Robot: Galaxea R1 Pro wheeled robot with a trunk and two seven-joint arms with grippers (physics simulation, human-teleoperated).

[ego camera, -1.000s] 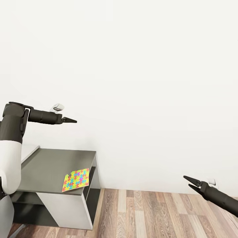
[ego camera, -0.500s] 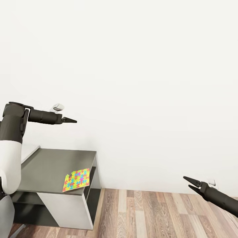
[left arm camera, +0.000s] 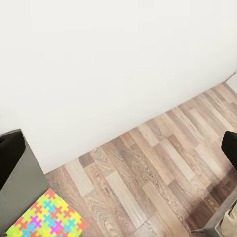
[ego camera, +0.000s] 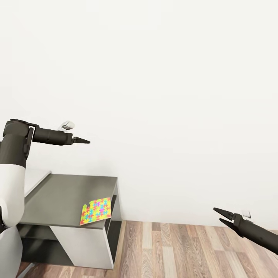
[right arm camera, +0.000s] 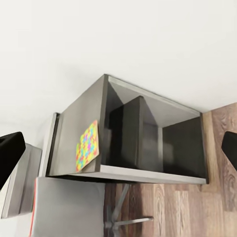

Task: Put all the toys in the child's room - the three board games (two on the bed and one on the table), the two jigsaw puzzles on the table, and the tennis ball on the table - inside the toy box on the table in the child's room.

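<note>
Under the table [right arm camera: 148, 175], right wrist reveals open shelves [right arm camera: 163, 140].

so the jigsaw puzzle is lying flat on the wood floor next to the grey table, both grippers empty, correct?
Not quite. The jigsaw puzzle lies flat on top of the grey table, at its front corner, not on the wood floor; the head view shows this. The rest holds: the left gripper and right gripper both hold nothing.
</note>
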